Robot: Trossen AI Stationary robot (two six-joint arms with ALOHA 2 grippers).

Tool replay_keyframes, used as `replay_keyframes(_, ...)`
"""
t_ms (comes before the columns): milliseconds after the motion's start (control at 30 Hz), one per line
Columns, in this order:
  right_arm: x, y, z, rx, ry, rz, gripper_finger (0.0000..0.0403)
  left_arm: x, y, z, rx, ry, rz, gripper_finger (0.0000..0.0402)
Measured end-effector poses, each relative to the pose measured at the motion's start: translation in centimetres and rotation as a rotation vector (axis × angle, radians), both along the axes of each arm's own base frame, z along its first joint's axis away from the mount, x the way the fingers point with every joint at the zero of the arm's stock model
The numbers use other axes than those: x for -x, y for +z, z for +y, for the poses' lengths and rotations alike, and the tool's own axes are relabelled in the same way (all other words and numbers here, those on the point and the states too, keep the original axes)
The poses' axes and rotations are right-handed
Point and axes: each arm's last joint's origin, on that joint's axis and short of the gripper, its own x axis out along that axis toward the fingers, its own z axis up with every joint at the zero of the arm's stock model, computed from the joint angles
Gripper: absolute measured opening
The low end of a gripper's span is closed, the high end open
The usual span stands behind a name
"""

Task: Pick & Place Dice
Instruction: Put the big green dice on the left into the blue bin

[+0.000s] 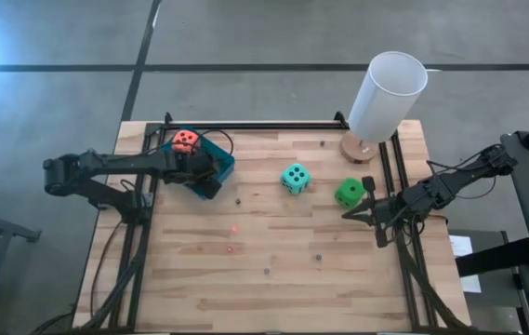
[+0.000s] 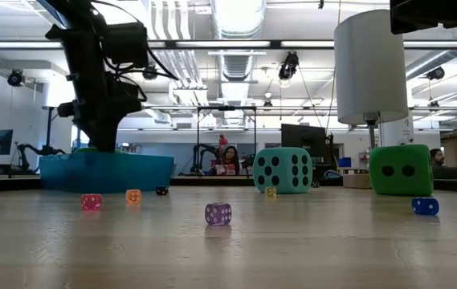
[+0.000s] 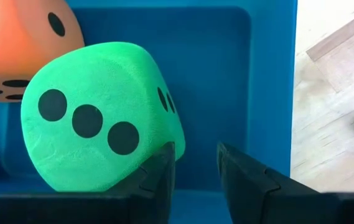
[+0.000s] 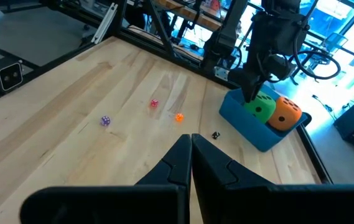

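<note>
Left wrist view shows the left hand point(image 3: 192, 165) narrowly parted, empty, over the blue plastic tray point(image 3: 270, 93) beside a soft green foam die point(image 3: 96, 118) and an orange-red one point(image 3: 21, 43). Far right on the desk point(image 1: 245, 270), the right hand point(image 1: 368, 207) is closed, near the teal die point(image 1: 295, 178) and second green die point(image 1: 349, 193); both look light and squashy, best pinched across opposite flat faces.

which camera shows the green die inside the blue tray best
The left wrist view: the green die fills the picture, three pips up, beside the orange die in the blue tray. The right wrist view shows it small. In the high and low views it is hidden.
</note>
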Motion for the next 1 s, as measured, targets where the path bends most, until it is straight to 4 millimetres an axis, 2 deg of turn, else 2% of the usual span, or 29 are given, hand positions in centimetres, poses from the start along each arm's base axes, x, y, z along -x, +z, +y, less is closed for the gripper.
replay_keyframes(600, 0.0, 0.0, 0.0, 0.000, 0.000, 0.000, 0.0008, 1.1, 0.1, -0.3, 0.044, 0.084, 0.097, 0.0120)
replay_keyframes(900, 0.0, 0.0, 0.0, 0.000, 0.001, 0.000, 0.0008, 0.4, 2.0, -0.2, 0.025, 0.094, 0.018, 0.0120)
replay_keyframes(1000, 0.0, 0.0, 0.0, 0.000, 0.000, 0.000, 0.0008, -0.1, 2.3, 0.1, -0.034, 0.090, -0.017, 0.0120)
